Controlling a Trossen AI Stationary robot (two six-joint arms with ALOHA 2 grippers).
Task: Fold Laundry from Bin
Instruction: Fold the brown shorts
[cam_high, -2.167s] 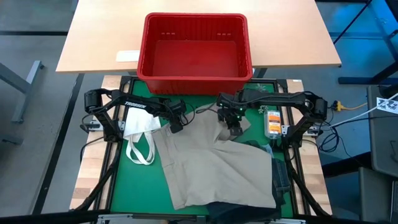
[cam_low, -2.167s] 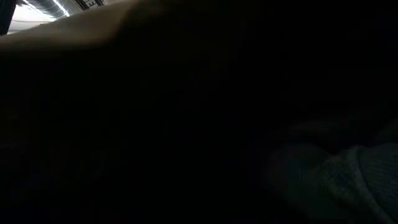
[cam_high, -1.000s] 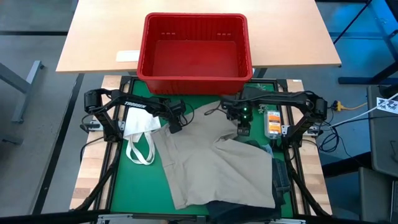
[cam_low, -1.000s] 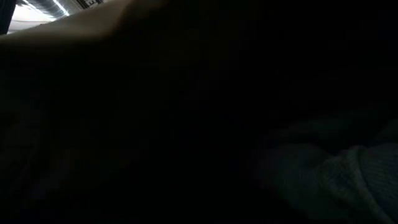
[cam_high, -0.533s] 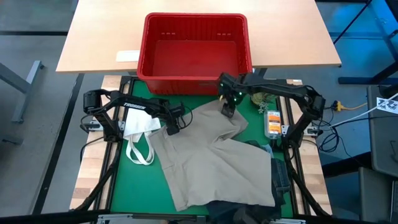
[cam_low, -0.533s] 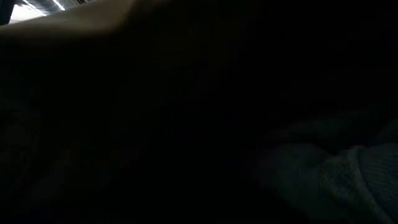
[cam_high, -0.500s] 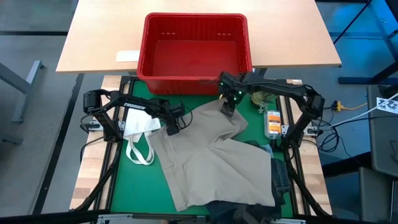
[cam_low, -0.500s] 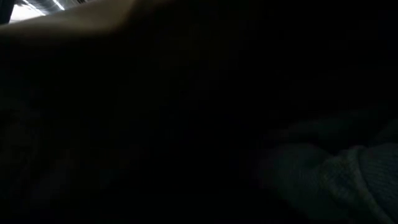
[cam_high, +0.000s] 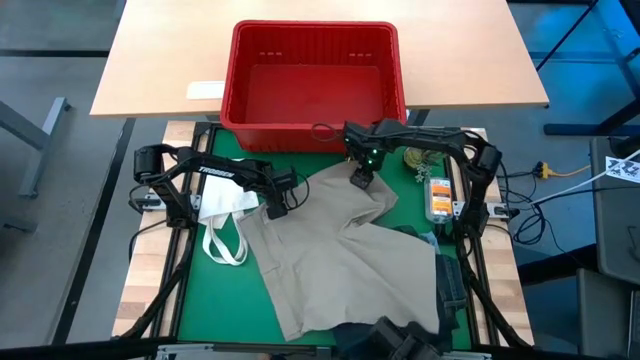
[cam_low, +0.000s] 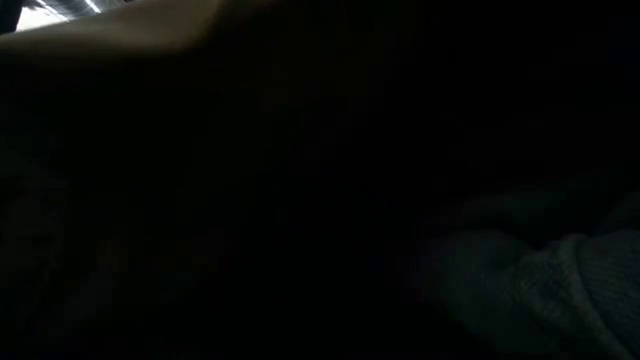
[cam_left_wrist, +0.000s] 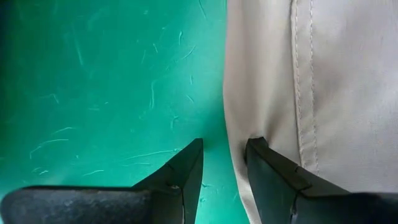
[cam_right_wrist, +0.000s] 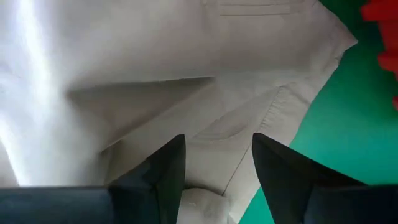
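Right gripper has shifted slightly left along the bin's front wall since half a second ago, fingers open above the khaki pants' top edge. Left gripper sits at the pants' left edge, away from the bin, fingers slightly apart over the green mat. White tote bag lies left of the pants.

Two slim black jointed arms are seen, the left arm marked with white lettering. A green light is shown on the right arm's wrist. Matte black, wedge-shaped fingers are fitted.

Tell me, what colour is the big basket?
The bin is red, plain with slotted sides, seen best in the high view.
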